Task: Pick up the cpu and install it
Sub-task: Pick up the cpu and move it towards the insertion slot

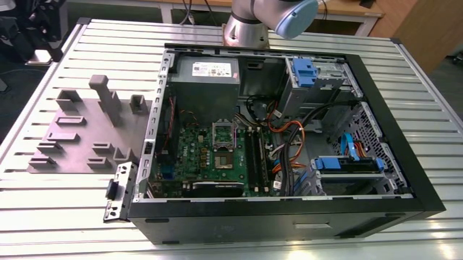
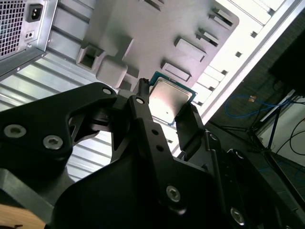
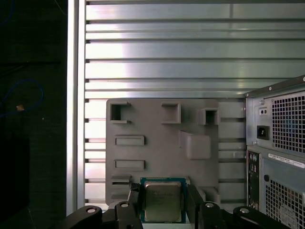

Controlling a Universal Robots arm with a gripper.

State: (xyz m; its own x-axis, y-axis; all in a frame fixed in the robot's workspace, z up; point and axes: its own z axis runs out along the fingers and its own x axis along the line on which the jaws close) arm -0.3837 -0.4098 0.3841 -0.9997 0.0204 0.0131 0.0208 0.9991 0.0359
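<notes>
The gripper (image 3: 164,200) was closed on the cpu (image 3: 162,206), pinching only two opposite edges and leaving the metal top free, above the grey holder plate (image 3: 157,119) beside the computer case (image 3: 276,143), probably to keep it level for the motherboard socket (image 1: 220,157).

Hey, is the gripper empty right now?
No, in the first wrist view the gripper is shut on the cpu, holding it by two opposite edges.
</notes>
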